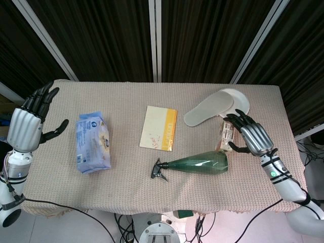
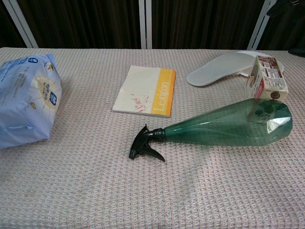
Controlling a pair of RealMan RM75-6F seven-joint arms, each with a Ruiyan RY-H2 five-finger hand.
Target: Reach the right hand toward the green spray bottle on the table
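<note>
The green spray bottle [image 1: 202, 164] [image 2: 228, 125] lies on its side near the table's front edge, with its black trigger head [image 1: 159, 171] pointing left and its wide base to the right. My right hand [image 1: 250, 135] hovers just up and right of the bottle's base, fingers spread and nothing in them, close beside a small carton [image 1: 226, 134]. In the chest view the carton [image 2: 267, 78] stands free, with no fingers around it. My left hand [image 1: 31, 119] is raised off the table's left edge, fingers apart and empty.
A blue-and-white packet [image 1: 92, 144] [image 2: 26, 98] lies at the left. A yellow-and-white booklet [image 1: 159, 127] [image 2: 147, 90] is in the middle. A grey insole [image 1: 208, 108] [image 2: 219, 70] overlaps a white plate [image 1: 241, 99] behind the carton.
</note>
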